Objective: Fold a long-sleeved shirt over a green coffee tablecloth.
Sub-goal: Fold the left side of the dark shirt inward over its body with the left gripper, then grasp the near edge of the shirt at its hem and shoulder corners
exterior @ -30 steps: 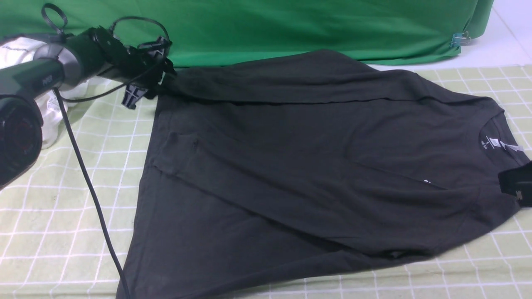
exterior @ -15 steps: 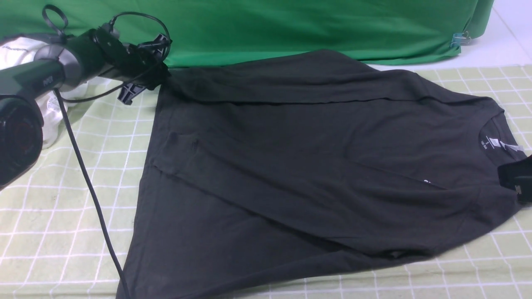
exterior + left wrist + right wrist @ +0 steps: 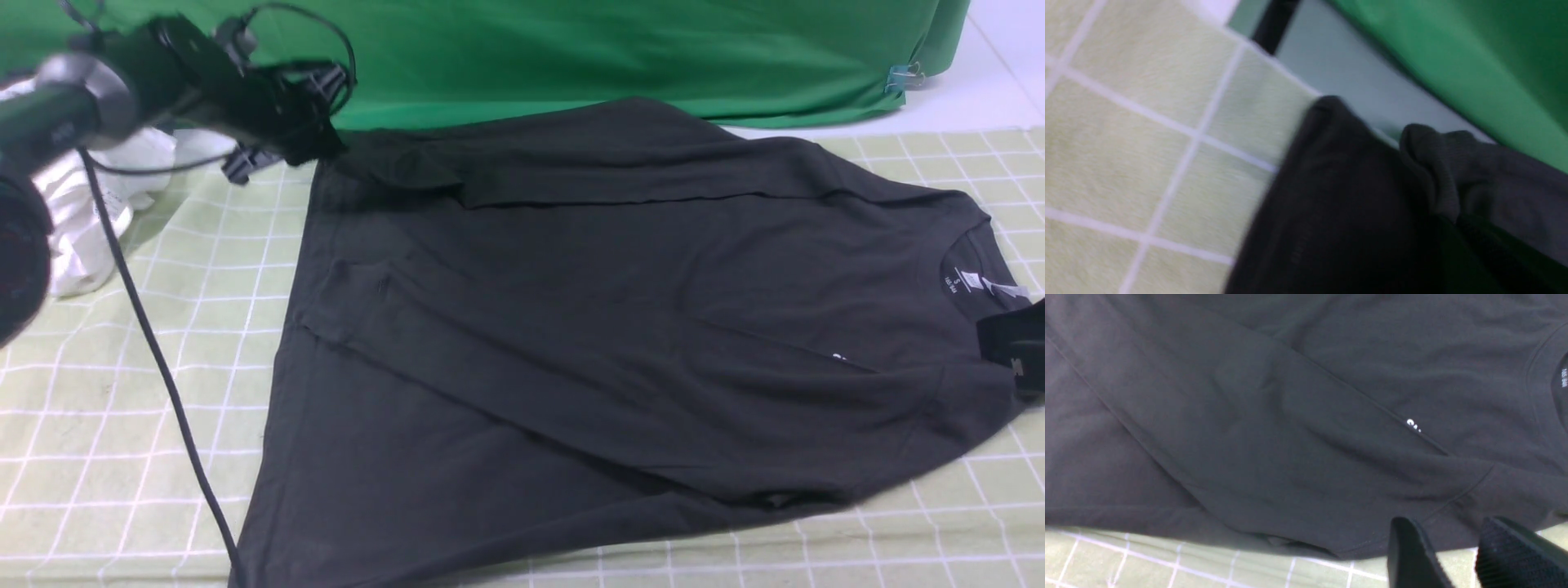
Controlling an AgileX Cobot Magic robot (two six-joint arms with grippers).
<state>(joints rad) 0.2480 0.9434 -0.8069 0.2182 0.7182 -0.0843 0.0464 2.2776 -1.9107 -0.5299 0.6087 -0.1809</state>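
The dark charcoal long-sleeved shirt (image 3: 612, 327) lies spread on the pale green grid tablecloth (image 3: 122, 392), its collar and white neck label (image 3: 967, 282) to the right. Both sleeves lie across the body. At the far left corner my left gripper (image 3: 314, 151) is shut on the far sleeve's end, which is lifted and bunched (image 3: 1437, 163). Its jaws are lost in dark cloth in the left wrist view. My right gripper (image 3: 1447, 528) hovers open at the shirt's right shoulder edge (image 3: 1016, 355), with nothing between its fingers (image 3: 1408, 547).
A white garment (image 3: 90, 212) lies at the far left behind the left arm. Bright green fabric (image 3: 571, 49) hangs along the back, held by a clip (image 3: 902, 79). The left arm's black cable (image 3: 155, 367) trails over the cloth toward the front.
My left gripper has shut on the sleeve end and risen a little, pulling the cuff up and rightward over the sleeve. The right gripper has stayed put.
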